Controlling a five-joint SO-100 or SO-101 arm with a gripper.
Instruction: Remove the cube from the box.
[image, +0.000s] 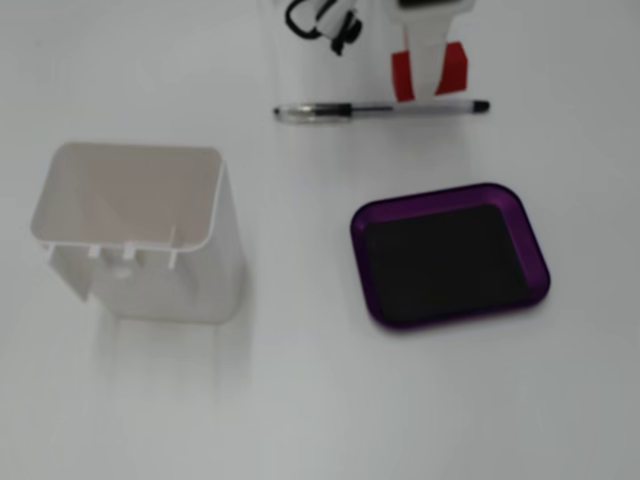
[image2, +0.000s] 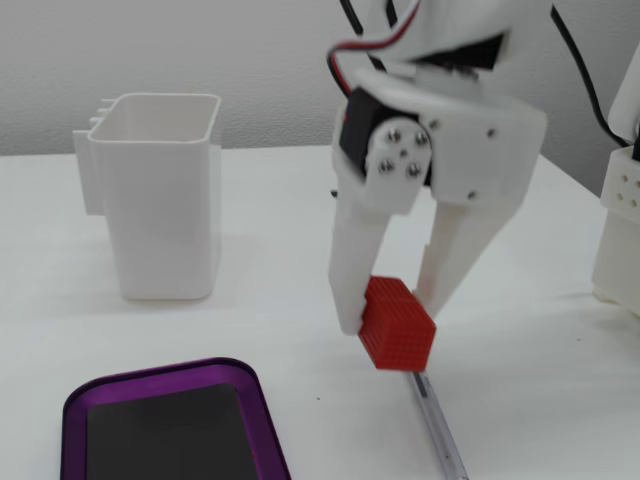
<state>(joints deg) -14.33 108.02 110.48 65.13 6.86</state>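
Observation:
The red ribbed cube (image2: 397, 322) is held between the two white fingers of my gripper (image2: 392, 312), lifted a little above the table. In a fixed view the cube (image: 455, 68) shows at the top behind a white finger, with my gripper (image: 428, 72) shut on it. The purple box (image: 450, 256) lies on the table with its black bottom bare; it also shows at the lower left of the other fixed view (image2: 170, 420). The cube is outside the box, over the pen.
A pen (image: 382, 110) lies on the table just under the gripper; it also shows below the cube (image2: 437, 428). A tall white container (image: 140, 232) stands to the left, also in the other fixed view (image2: 160, 195). A white block (image2: 620, 235) stands at the right edge.

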